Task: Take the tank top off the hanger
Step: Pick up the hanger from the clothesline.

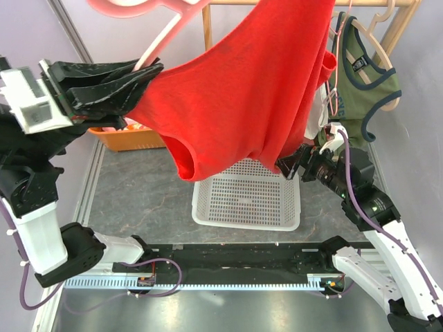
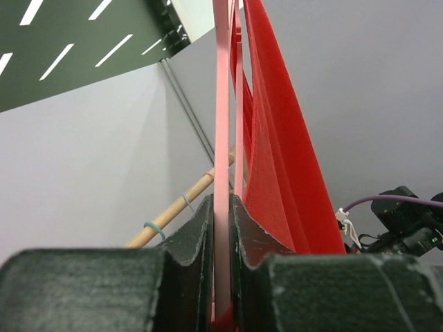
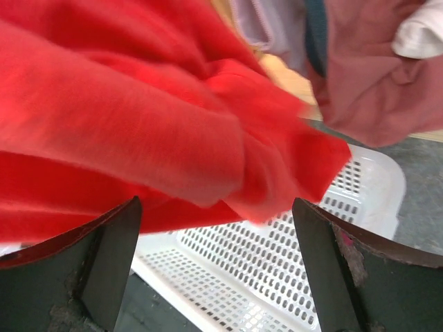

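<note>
Cloth first: a red tank top (image 1: 242, 90) hangs high above the grey table (image 1: 138, 194), draped in one broad sheet that sags to a rounded, folded hem. Its upper part lies alongside the hanger in the left wrist view (image 2: 277, 138).

Below the hem a white perforated basket (image 1: 208, 220) sits on the table. Behind it a wooden rack (image 1: 206, 31) carries a green tank top (image 1: 363, 76) with dark trim on its own hanger, close to the red cloth's right edge. An orange bin (image 1: 131, 140) stands at the far left, partly hidden by the left arm.

The pink hanger (image 1: 166, 34) slants up out of the left gripper (image 1: 149, 72), whose jaws are pinched narrowly on its flat arm. The right gripper (image 1: 287, 166) sits at the lower hem with jaws spread wide. Red folds (image 3: 138, 117) hang just ahead of the gap, unpinched.
</note>
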`<action>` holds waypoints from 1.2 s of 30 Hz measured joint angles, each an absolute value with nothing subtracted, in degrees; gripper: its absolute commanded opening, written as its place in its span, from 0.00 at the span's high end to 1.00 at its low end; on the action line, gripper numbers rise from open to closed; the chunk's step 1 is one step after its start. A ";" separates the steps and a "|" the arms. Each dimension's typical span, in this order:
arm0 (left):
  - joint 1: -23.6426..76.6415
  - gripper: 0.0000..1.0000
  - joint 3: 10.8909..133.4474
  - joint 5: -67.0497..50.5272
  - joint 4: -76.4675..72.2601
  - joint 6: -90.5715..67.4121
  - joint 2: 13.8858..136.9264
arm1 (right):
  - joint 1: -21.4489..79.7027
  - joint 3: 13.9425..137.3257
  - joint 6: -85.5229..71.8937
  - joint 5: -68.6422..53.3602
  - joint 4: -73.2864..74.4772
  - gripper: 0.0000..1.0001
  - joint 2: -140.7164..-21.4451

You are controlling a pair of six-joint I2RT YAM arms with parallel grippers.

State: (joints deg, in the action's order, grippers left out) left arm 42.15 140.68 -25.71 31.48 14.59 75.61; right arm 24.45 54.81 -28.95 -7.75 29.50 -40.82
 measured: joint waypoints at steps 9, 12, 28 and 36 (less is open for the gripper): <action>37.78 0.98 145.23 -27.88 27.68 9.45 74.83 | 24.43 55.31 -28.16 -13.47 27.49 0.04 -39.42; 35.97 0.98 144.22 -29.23 26.06 7.01 73.06 | 24.45 56.75 -28.05 -14.83 26.98 0.05 -39.46; 32.21 0.98 127.81 -31.90 22.81 3.22 65.23 | 24.53 57.80 -28.23 -16.71 26.33 0.04 -38.09; 32.21 0.98 128.68 -31.75 23.66 5.32 70.87 | 24.53 57.80 -28.12 -15.64 26.50 0.02 -38.09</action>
State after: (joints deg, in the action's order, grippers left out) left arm 32.21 128.68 -31.75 23.66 5.32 70.87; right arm 24.53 57.80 -28.12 -15.64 26.50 -38.09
